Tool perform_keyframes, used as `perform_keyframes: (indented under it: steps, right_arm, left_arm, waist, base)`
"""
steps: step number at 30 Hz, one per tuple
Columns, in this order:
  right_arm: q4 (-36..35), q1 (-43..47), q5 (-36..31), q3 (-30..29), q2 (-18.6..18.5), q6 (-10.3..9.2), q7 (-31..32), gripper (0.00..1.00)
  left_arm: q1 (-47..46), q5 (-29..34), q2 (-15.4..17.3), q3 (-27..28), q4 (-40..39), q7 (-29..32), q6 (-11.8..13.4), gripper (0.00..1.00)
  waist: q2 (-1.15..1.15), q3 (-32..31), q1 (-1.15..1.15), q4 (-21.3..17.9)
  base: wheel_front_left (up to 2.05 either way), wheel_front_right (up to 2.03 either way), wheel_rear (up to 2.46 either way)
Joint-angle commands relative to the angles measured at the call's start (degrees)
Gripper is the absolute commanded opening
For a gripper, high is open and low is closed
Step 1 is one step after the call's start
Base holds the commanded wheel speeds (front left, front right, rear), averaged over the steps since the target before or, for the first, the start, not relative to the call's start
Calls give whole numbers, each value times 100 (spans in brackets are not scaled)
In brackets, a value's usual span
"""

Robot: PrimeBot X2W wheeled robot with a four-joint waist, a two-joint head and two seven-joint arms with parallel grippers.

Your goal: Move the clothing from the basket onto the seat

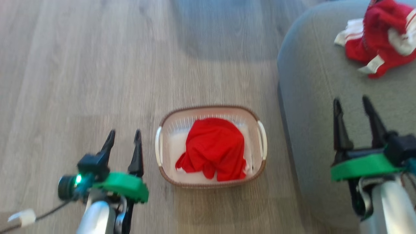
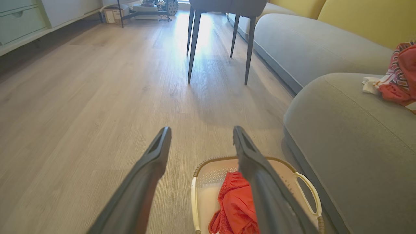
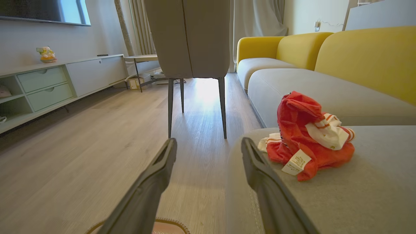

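Note:
A white basket (image 1: 263, 143) with a brown rim stands on the wooden floor, and plain red shorts (image 1: 214, 148) lie crumpled inside it. In the left wrist view the basket (image 2: 304, 182) and the shorts (image 2: 235, 208) show past my fingers. A red jersey (image 1: 380, 35) with white striped trim lies bunched on the grey seat (image 1: 318, 107); the right wrist view shows the jersey (image 3: 307, 139) on the seat (image 3: 357, 195). My left gripper (image 1: 125, 138) hangs open to the left of the basket. My right gripper (image 1: 352, 105) is open above the seat, nothing between its fingers.
A chair (image 3: 191, 39) on thin dark legs stands on the floor beyond the basket. A long sofa with yellow backs (image 3: 367, 55) runs behind the seat. A low cabinet (image 3: 48, 84) lines the far left wall. Bare wooden floor (image 1: 81, 65) lies left of the basket.

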Motion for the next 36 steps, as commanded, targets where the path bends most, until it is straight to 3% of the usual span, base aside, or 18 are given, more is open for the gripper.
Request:
perform_keyframes:
  steps: [1,7,21,36]
  right_arm:
    - [-281,-323,-47,87,0,-1,-54,100]
    - [-567,-825,-81,92,0,-1,-54,100]
    - [-899,-2271,32,387,0,-1,-54,100]
    - [-1228,-2725,127,829,0,-1,-54,100]
  left_arm:
    - [-445,70,19,69,-25,-78,-81,100]
    - [-1168,142,10,-273,693,-78,-246,100]
    - [-3392,114,1,-1255,3242,-78,-443,100]
    - [-4560,64,0,-1987,5014,-78,-502,100]
  waist:
    - [0,503,0,-67]
    - [0,1304,0,-190]
    - [0,3340,0,-578]
    - [0,4059,0,-941]
  base:
    - [0,0,0]
    - [0,0,0]
    - [0,0,0]
    - [0,0,0]
